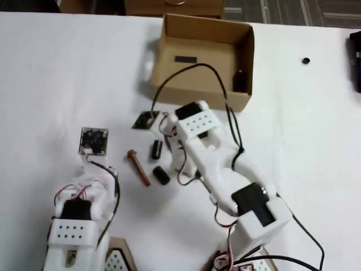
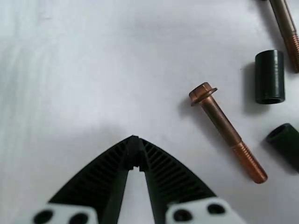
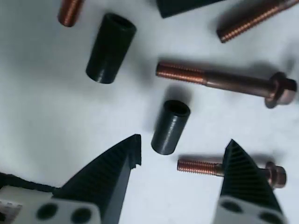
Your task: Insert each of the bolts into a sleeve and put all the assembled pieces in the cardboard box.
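My right gripper (image 3: 184,142) is open just above the table, and a black sleeve (image 3: 170,127) lies between its fingers, touched by neither. Around that sleeve lie copper bolts: one (image 3: 224,81) just beyond it and one (image 3: 205,167) partly behind a finger. A second sleeve (image 3: 111,47) lies farther off. My left gripper (image 2: 135,163) is shut on nothing, low over bare table, with a bolt (image 2: 226,133) and two sleeves (image 2: 269,77) (image 2: 286,142) off to one side. From above, a bolt (image 1: 138,167) and two sleeves (image 1: 157,149) (image 1: 161,175) lie between the arms. The cardboard box (image 1: 169,34) stands behind.
The box holds a flat black piece (image 1: 185,59) and a dark piece (image 1: 239,82) in its corner. The right arm (image 1: 225,169) and its cables stretch from the front edge toward the box. A small black object (image 1: 305,60) lies far right.
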Tool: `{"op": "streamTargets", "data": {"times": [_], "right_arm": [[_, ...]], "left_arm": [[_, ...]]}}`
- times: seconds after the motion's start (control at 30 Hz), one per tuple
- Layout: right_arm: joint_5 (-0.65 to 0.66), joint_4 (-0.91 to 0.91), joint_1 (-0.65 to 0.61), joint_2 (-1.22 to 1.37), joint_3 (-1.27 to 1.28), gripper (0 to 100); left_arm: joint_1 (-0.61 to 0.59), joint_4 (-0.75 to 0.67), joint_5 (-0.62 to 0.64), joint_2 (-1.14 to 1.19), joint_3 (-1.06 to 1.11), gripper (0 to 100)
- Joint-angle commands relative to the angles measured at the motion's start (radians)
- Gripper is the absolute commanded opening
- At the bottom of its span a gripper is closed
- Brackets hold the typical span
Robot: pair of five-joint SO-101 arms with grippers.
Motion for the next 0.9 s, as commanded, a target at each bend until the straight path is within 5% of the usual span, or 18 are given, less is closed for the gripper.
{"op": "streamTargets", "data": {"times": [0.0, 0.87], "right_arm": [[0.008, -0.038, 0.041, 0.004, -0.005, 27.6], [0.008, -0.206, 0.015, 0.097, 0.161, 27.6]], "left_arm": [[-0.006, -0.014, 0.000, -0.012, -0.004, 2], [0.000, -0.015, 0.000, -0.012, 0.001, 2]]}}
